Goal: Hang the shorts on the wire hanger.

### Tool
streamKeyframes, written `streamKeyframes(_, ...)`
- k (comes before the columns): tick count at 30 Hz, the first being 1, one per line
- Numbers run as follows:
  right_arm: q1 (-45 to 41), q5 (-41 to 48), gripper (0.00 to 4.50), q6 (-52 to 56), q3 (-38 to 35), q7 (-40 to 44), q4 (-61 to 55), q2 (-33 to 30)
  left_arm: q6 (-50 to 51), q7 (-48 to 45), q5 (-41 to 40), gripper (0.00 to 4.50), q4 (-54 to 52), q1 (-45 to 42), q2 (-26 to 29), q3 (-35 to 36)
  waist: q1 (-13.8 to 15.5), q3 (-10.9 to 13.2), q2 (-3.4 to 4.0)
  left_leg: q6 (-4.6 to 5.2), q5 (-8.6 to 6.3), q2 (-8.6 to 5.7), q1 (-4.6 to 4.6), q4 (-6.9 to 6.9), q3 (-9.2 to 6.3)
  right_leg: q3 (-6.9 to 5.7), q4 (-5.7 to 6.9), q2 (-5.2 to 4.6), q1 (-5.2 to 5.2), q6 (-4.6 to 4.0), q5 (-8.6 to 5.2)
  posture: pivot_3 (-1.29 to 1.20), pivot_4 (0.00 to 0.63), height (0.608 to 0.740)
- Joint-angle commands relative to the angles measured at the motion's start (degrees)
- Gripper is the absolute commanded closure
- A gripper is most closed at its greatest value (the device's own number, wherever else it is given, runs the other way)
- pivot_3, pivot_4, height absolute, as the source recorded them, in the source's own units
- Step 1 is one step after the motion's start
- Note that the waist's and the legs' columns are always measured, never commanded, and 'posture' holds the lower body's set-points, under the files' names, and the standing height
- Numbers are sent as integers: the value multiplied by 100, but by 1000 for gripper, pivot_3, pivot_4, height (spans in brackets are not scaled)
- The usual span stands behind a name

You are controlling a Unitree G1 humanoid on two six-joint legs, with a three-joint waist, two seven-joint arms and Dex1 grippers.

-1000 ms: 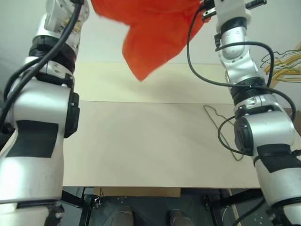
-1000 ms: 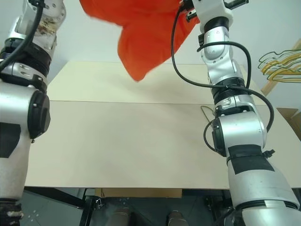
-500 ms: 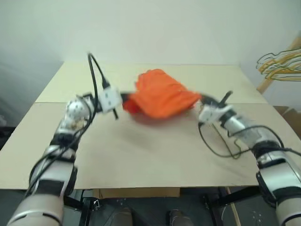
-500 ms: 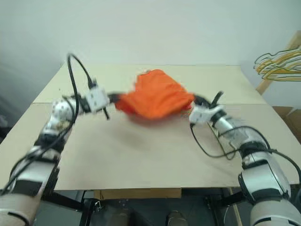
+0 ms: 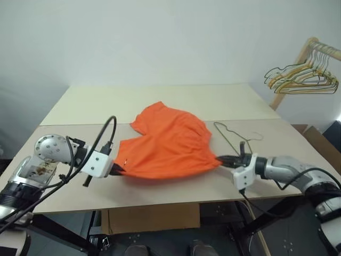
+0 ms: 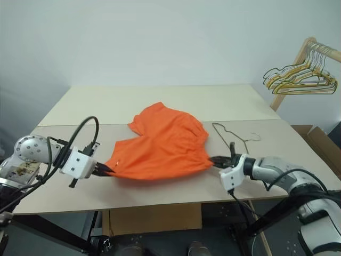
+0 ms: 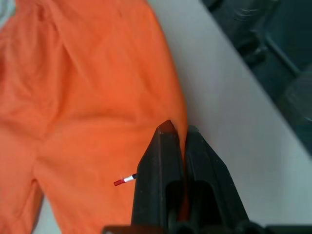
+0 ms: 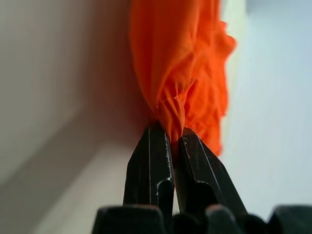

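Low over table (image 5: 160, 192), both arms outstretched; left end effector (image 5: 114, 169), right end effector (image 5: 220, 159) pinching shorts (image 5: 165, 146).

Bright orange shorts (image 5: 165, 144) on a pale beige table (image 5: 160, 98), beside a dull-grey wire hanger (image 5: 234, 136).

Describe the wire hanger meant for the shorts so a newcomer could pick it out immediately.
On the pale table, look just right of the orange shorts. The wire hanger lies flat there, thin, grey and alone, unlike the bunched coloured hangers hanging on the rack beyond.
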Motion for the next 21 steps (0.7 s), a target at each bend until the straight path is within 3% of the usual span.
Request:
streamKeyframes(1, 204, 399, 4455, 587, -304, 411, -598, -38, 114, -47, 16, 4500, -322, 90, 15, -7, -3, -1, -1, 0, 0, 0, -2, 0, 1, 0, 2, -1, -2, -2, 1, 142, 0, 740)
streamKeyframes(11, 1521, 1070, 4455, 1813, -805, 1235, -2604, -116, 138, -248, 44, 4500, -625, 453, 156, 47, 4, 0, -1, 6, -10, 0, -26, -9, 0, -2, 5, 0, -24, -8, -10, 114, 0, 740)
streamKeyframes(19, 2250, 1171, 4455, 2220, -997, 1561, -3465, -97, 93, -516, -85, 4500, -677, 618, 418, 39, -9, 0, -2, 3, -9, 1, -16, -9, 1, -3, 6, 0, -23, -6, -11, 113, 0, 740)
streamKeyframes(21, 2320, 1183, 3867, 2306, -1053, 1575, -3540, -77, 144, -532, -335, 4048, -848, 763, 675, -60, -25, 1, -4, 3, -10, 3, -17, -9, 2, -4, 7, 0, -26, -6, -11, 112, 0, 740)
